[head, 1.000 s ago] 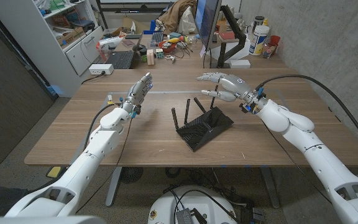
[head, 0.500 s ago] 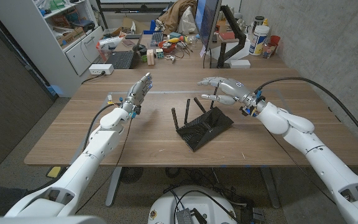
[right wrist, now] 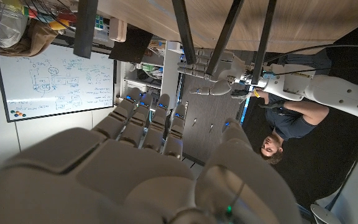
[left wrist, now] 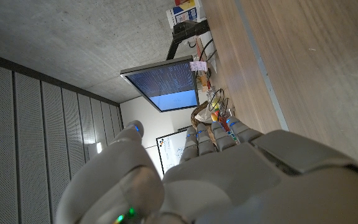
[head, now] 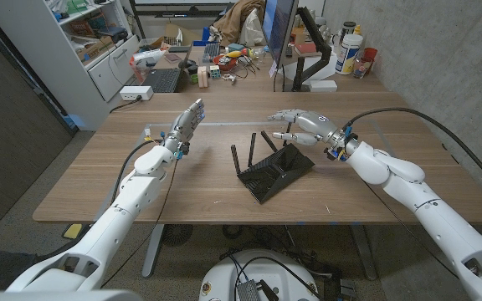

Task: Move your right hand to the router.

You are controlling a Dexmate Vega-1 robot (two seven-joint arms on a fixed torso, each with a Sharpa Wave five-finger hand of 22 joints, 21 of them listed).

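wooden table [head: 99, 180] holds the router [head: 274, 171]; just above its antennas [head: 269, 140] hovers the right hand [head: 301, 125], fingers wide, empty, and a careless drop could knock them.

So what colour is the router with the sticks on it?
Black all over, the router and its antennas alike. The head view shows it best.

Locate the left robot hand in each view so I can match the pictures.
Head view: left robot hand, above the table's left half.
Left wrist view: its back, large in the foreground.
Right wrist view: beyond the router antennas.
Shared landmark: the wooden table.
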